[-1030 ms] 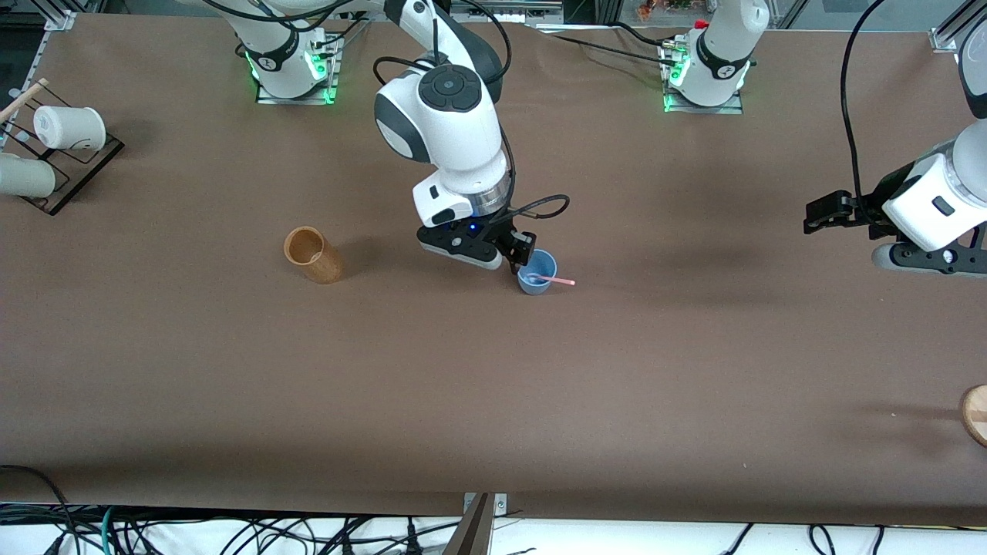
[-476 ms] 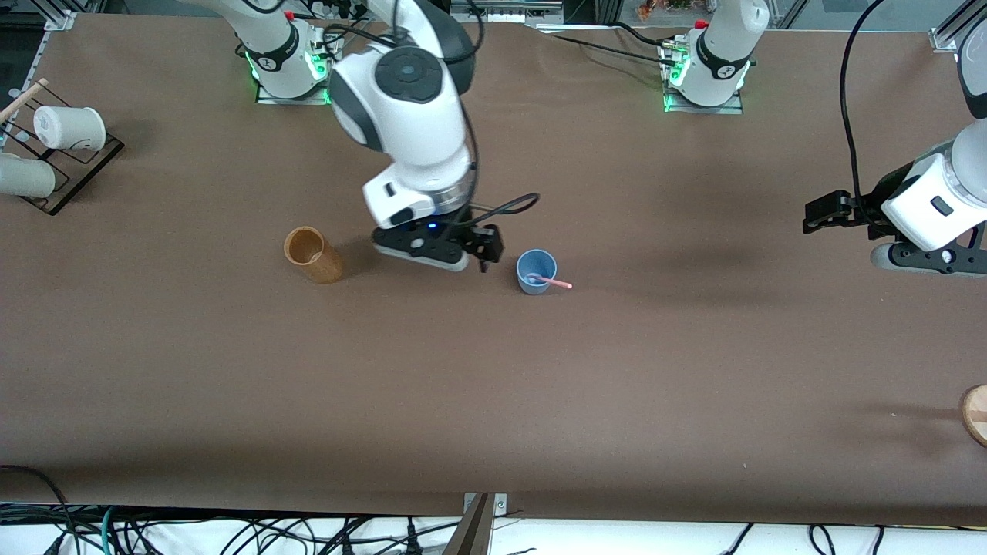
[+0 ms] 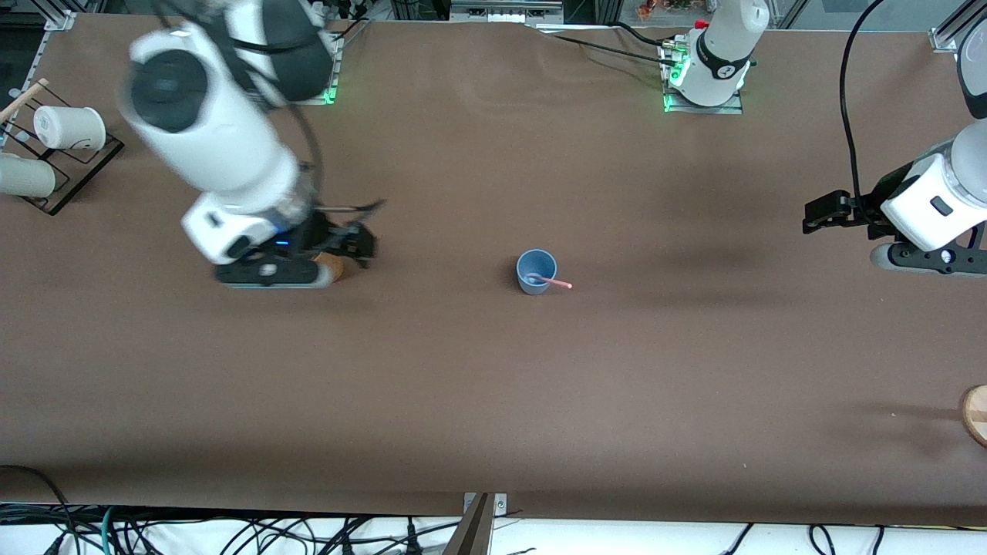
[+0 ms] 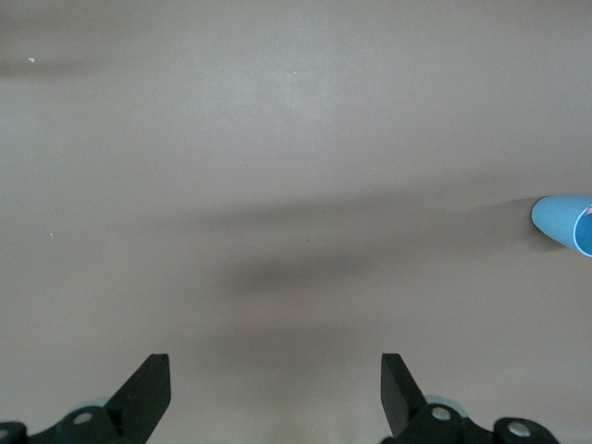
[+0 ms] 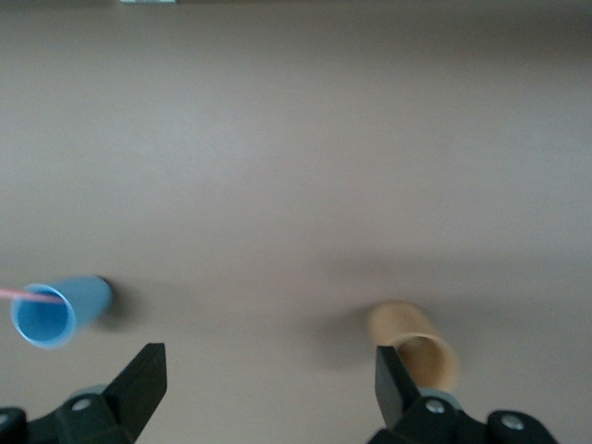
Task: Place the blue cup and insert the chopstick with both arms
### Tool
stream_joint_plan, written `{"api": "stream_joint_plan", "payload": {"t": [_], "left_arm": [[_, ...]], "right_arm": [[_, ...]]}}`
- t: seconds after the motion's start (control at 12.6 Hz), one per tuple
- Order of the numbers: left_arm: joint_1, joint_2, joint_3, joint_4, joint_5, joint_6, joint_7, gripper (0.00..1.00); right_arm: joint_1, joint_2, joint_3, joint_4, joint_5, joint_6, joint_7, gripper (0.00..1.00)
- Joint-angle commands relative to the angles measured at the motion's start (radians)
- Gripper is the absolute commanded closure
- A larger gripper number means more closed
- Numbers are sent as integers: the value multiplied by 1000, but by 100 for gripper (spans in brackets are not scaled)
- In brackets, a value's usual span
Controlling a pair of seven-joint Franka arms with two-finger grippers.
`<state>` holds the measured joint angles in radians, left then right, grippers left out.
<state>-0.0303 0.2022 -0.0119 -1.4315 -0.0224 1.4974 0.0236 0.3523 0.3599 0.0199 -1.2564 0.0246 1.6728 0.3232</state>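
The blue cup (image 3: pixel 535 270) stands upright mid-table with the pink chopstick (image 3: pixel 557 283) leaning in it, one end sticking out over the rim. My right gripper (image 3: pixel 362 245) is open and empty, over the tan-brown holder (image 3: pixel 334 267) and well away from the cup, toward the right arm's end. Its wrist view shows the cup (image 5: pixel 57 310), the chopstick (image 5: pixel 26 294) and the holder (image 5: pixel 415 340) beside one finger of the right gripper (image 5: pixel 268 381). My left gripper (image 3: pixel 822 213) waits open and empty at the left arm's end of the table. Its wrist view (image 4: pixel 276 388) shows the cup (image 4: pixel 562 222) at the edge.
A black wire rack (image 3: pixel 77 166) with white cups (image 3: pixel 69 127) stands at the right arm's end of the table. A round wooden piece (image 3: pixel 975 412) lies at the left arm's end, near the front edge.
My right gripper has let go of the blue cup and swung away toward the right arm's end, ending over the tan-brown holder. The cup and chopstick stay put. The left arm has not moved.
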Motion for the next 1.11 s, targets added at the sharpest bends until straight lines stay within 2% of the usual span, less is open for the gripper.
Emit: {"api": "stream_joint_plan", "payload": {"t": [0.0, 0.16, 0.32, 0.4, 0.55, 1.03], "left_arm": [[1, -20, 1, -17, -16, 1, 19, 0], [1, -20, 1, -17, -16, 1, 19, 0], [0, -20, 1, -18, -16, 1, 19, 0], [1, -18, 1, -17, -16, 3, 19, 0], [0, -18, 1, -17, -16, 3, 19, 0], [0, -18, 1, -17, -16, 1, 21, 0]], "right_arm": [[-48, -141, -40, -96, 29, -85, -180, 0], [-105, -267, -35, -237, 31, -85, -228, 0], [-153, -332, -32, -306, 31, -109, -276, 0], [-174, -332, -29, -302, 28, -131, -277, 0], [-234, -332, 15, -301, 28, -137, -279, 0], [-236, -317, 12, -293, 32, -157, -273, 0]]}}
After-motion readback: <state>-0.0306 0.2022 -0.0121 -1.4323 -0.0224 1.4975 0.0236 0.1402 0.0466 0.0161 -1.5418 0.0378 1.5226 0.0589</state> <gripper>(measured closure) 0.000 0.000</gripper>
